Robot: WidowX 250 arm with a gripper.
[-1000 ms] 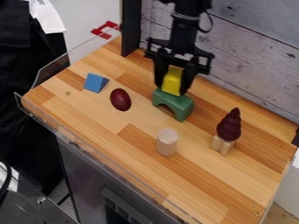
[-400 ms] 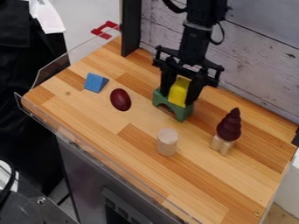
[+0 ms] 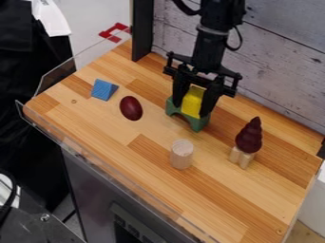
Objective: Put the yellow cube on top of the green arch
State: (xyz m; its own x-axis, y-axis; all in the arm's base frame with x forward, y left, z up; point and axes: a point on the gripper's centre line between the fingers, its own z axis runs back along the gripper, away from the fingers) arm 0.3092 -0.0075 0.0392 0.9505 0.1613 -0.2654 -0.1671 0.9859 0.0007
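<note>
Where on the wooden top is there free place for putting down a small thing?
The wooden top is bare below the pale cylinder and purple cone, towards the picture's bottom. Another free patch lies between the dark red egg and the cylinder. It is crowded at the green arch, where the hand holds the yellow cube.

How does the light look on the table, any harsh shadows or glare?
In the camera view, light looks soft and fairly even over the wooden table; shadows are faint, with darker shade under the green arch; pale reflections along the clear plastic guard, no strong glare.
</note>
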